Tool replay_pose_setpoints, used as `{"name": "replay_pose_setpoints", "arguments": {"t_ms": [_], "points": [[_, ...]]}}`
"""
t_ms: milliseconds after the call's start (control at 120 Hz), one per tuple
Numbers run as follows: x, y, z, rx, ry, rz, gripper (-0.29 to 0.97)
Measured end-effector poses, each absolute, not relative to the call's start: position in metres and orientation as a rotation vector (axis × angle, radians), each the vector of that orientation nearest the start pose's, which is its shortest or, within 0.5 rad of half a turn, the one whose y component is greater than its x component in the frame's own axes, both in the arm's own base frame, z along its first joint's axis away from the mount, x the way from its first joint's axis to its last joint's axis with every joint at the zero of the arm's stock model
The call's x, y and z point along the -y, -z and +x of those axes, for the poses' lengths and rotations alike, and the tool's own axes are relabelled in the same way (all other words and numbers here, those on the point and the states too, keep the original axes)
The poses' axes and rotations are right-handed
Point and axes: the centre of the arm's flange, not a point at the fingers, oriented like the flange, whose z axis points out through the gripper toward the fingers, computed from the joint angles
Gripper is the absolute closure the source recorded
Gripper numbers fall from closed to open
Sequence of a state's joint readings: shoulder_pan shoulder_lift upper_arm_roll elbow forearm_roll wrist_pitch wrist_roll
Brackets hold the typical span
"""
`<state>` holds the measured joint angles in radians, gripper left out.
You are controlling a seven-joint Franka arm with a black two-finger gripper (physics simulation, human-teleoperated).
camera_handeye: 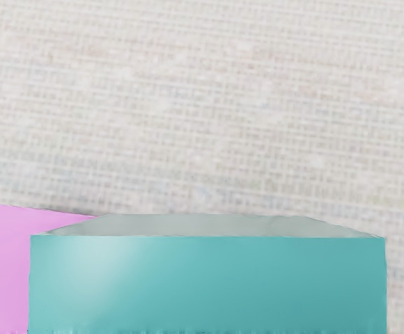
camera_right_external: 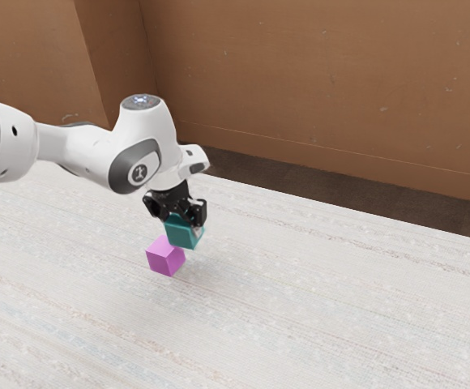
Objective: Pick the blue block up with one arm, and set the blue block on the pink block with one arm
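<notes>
A teal-blue block (camera_right_external: 184,233) hangs just above the table, held in my black gripper (camera_right_external: 180,220), whose fingers are shut on it from two sides. The pink block (camera_right_external: 165,258) rests on the table directly below and slightly toward the exterior view's left of the held block; the two appear close, nearly touching at a corner. In the wrist view the blue block (camera_handeye: 209,282) looms large under my hand, and a part of the pink block (camera_handeye: 3,268) shows beside and beneath it.
The pale woven tabletop (camera_right_external: 316,308) stretches out around the blocks. Brown walls (camera_right_external: 316,73) stand behind the table's far edge.
</notes>
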<state>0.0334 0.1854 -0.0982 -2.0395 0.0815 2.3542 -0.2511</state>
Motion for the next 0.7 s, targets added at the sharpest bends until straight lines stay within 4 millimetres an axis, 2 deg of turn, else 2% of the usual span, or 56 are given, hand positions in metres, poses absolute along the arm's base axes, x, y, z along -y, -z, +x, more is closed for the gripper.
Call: {"name": "replay_pose_setpoints", "arguments": {"t_ms": [375,700], "points": [[-0.021,-0.362,0.592,0.299,0.158,-3.083,0.31],[-0.023,-0.355,0.588,0.182,0.124,-3.089,0.32]]}}
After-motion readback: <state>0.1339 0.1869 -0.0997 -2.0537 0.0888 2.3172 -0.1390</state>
